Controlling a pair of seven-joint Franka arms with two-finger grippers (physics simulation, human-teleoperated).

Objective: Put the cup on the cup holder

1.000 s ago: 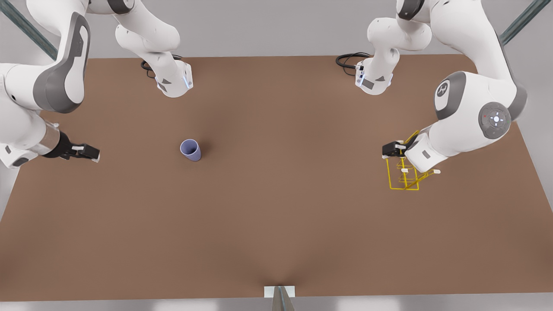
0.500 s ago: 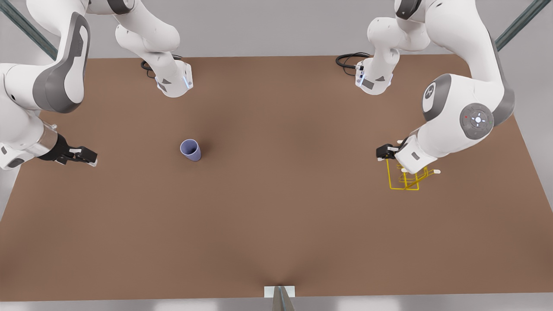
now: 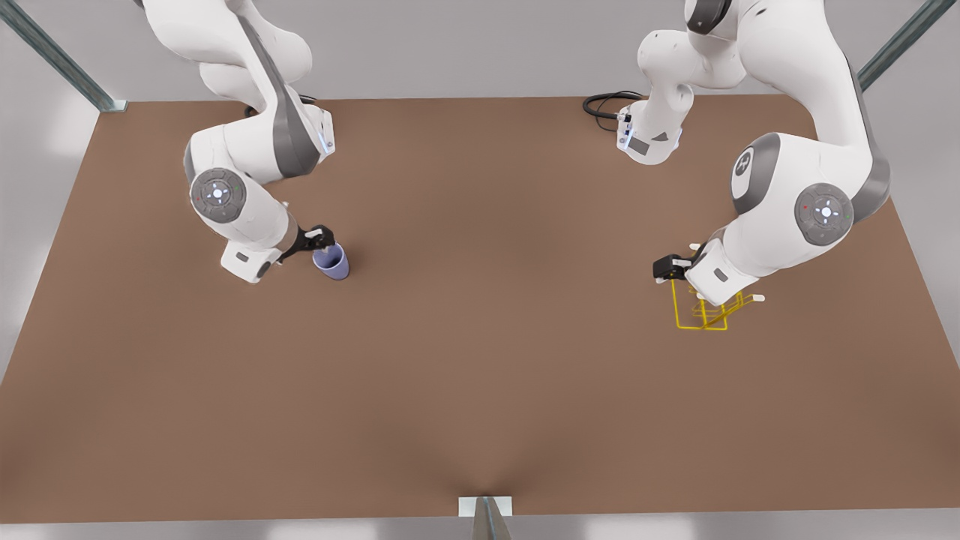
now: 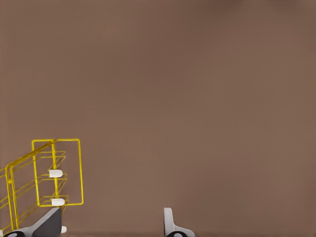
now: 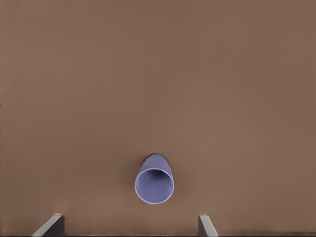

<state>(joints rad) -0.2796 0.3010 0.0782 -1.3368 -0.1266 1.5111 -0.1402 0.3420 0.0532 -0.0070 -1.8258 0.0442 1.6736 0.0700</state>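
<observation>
Nearest the front camera lies bare brown surface (image 3: 480, 390); beyond it, towards the front view's left, stands the small lavender-blue tapered cup (image 3: 331, 262), smooth and handleless, upright on that surface with its open mouth up. The right gripper (image 3: 318, 240) hangs just beside and above the cup's rim, and in the right wrist view the cup (image 5: 154, 185) sits between and a little ahead of two pale fingers (image 5: 50, 226) spread wide apart, gripping nothing. Judged from its look, the cup is light, rigid and slick, thin-walled and matte; it should not crush, but the taper means a pinch low on the body could squeeze it upward and out. The better hold is probably across the wall just under the rim, or one finger inside and one outside the lip, with modest force. Being so light, it may tip if a finger nudges it before both close. Towards the front view's right stands the small rack of thin bright-yellow wire with white-tipped prongs (image 3: 703, 307), well apart from the cup. The left gripper (image 3: 668, 268) hovers at the rack's upper edge, and the left wrist view shows the rack (image 4: 47, 177) beside its spread fingers (image 4: 169, 222), which hold nothing. The wire looks stiff but light, so it may slide when the cup is lowered over a prong.
</observation>
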